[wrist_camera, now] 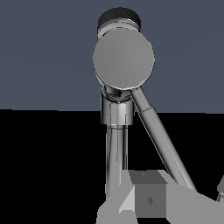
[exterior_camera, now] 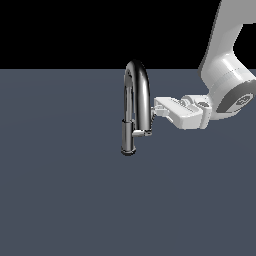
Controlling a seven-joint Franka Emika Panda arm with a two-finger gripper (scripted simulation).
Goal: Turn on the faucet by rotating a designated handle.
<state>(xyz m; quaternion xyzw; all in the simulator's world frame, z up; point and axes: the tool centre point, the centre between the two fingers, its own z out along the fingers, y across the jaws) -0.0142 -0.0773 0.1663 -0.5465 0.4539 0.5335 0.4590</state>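
Observation:
The chrome faucet [exterior_camera: 137, 85] stands mid-scene with a high arched spout and an upright body with a dark base on the exterior view's left. The handle [exterior_camera: 143, 133] is a short chrome lever on the side of that body. My gripper [exterior_camera: 155, 107] reaches in level from the exterior view's right. Its tips are at the handle's lever. In the wrist view a grey finger [wrist_camera: 148, 197] shows and the gripper [wrist_camera: 183, 186] looks open. A chrome tube [wrist_camera: 162, 135] runs toward it from a round chrome face [wrist_camera: 124, 57], with the faucet's body and dark base behind.
The faucet stands on a flat blue-grey floor [exterior_camera: 60, 190]. My white arm [exterior_camera: 225, 75] comes down from the upper part of the exterior view's right. The background beyond the floor is black.

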